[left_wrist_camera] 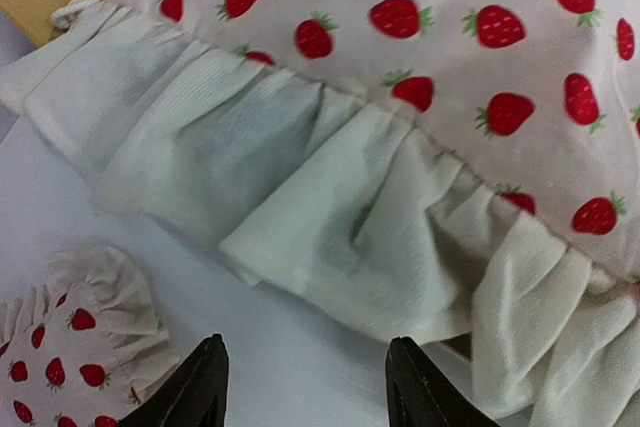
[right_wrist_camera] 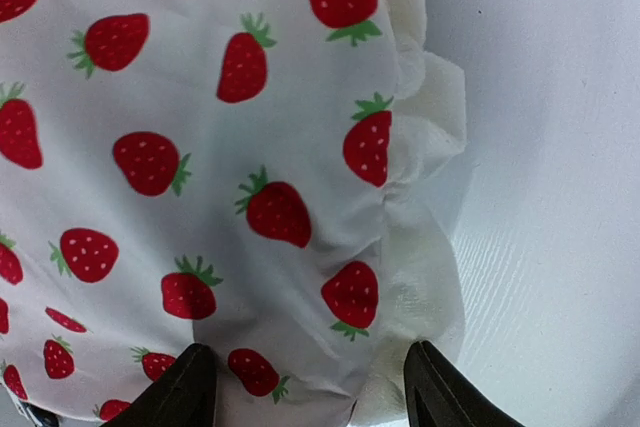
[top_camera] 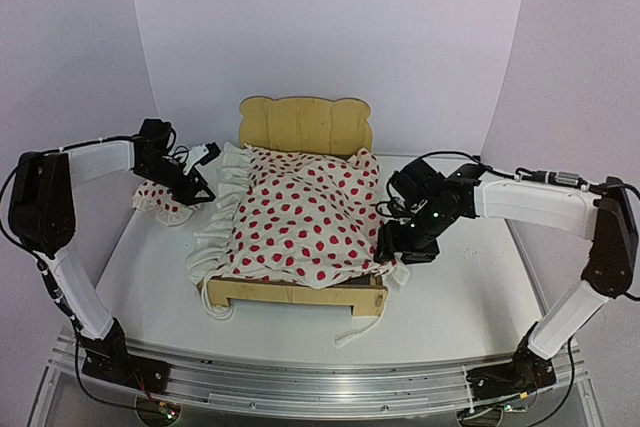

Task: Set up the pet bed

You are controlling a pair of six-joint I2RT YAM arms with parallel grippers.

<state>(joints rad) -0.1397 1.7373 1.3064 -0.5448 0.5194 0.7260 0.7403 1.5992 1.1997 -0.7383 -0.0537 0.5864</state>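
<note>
Well, pet bed (top_camera: pixel 305 123) ran near-to-far; right fingers (top_camera: pixel 390 247), spread, hung at its right side, nearer than left fingers (top_camera: pixel 200 190), also spread.

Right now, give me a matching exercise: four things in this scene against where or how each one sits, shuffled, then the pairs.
1 blanket
2 pillow
3 headboard
4 right end effector

A on the table, left of the pet bed
B upright at the pet bed's far end
C open, at the blanket's right edge
D draped over the pet bed

Pairs: 1-D, 2-A, 3-B, 4-C
</note>
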